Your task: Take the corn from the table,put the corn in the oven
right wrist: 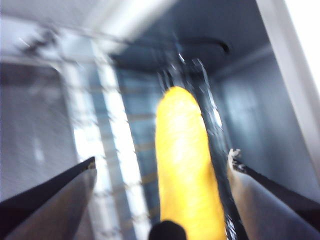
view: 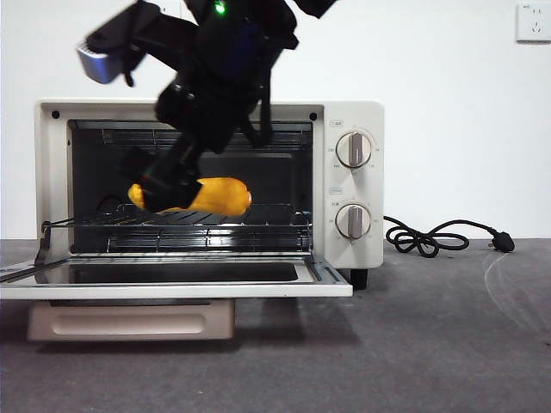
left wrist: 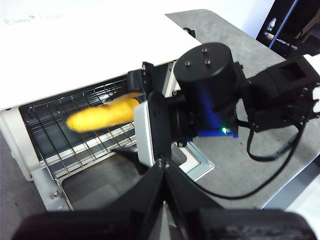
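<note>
The yellow-orange corn lies lengthwise on the wire rack inside the open cream-white oven. My right gripper reaches down into the oven's mouth at the corn's left end. In the right wrist view its jaws stand wide apart, open, on either side of the corn; one jaw is close beside it, and the picture is blurred. The left wrist view looks down on the right arm, the corn and the oven. My left gripper hangs shut and empty above the table in front of the oven.
The oven door lies folded down flat toward me, its beige handle below it. Two knobs sit on the oven's right panel. A black cord coils on the dark grey table to the right.
</note>
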